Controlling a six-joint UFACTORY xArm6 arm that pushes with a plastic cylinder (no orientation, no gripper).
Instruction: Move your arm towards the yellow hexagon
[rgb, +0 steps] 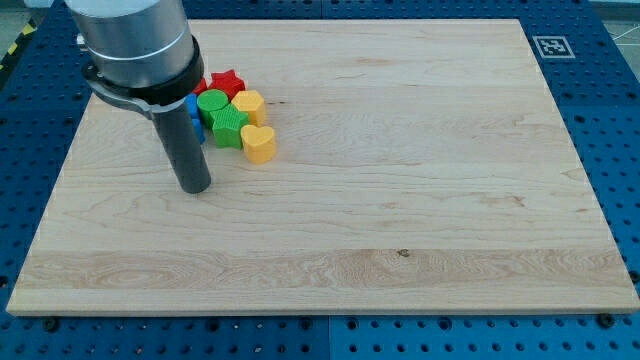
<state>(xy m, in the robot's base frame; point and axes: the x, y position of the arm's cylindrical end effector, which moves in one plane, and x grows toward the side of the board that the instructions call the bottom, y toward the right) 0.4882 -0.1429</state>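
Wooden worktop (400, 200), pale grain, lying on a blue perforated base (620, 150). A black-and-white marker tag (551, 46) sits at the worktop's corner toward the view's top right.

Arm enters from the view's top left: grey cylindrical housing (135, 40) with a dark collar, and the dark rod (183, 140) dropping from it. My tip (195, 188) rests on the worktop, just off the block cluster toward the view's bottom left. The end effector is a bare rod with nothing to clench or release; it grasps nothing, and it touches no block that I can make out.

All blocks packed in one tight cluster in the view's upper left:
- yellow hexagon (248, 104) on the cluster's right side, well apart from my tip, up and to the view's right of it.
- yellow heart (259, 143) just below the hexagon, nearest the view's bottom.
- green cylinder (212, 101) touching the hexagon's left side.
- second green block (229, 126), a star, between cylinder and heart.
- red star (227, 81) at the cluster's top.
- blue block (194, 112), shape hidden, partly behind the rod.
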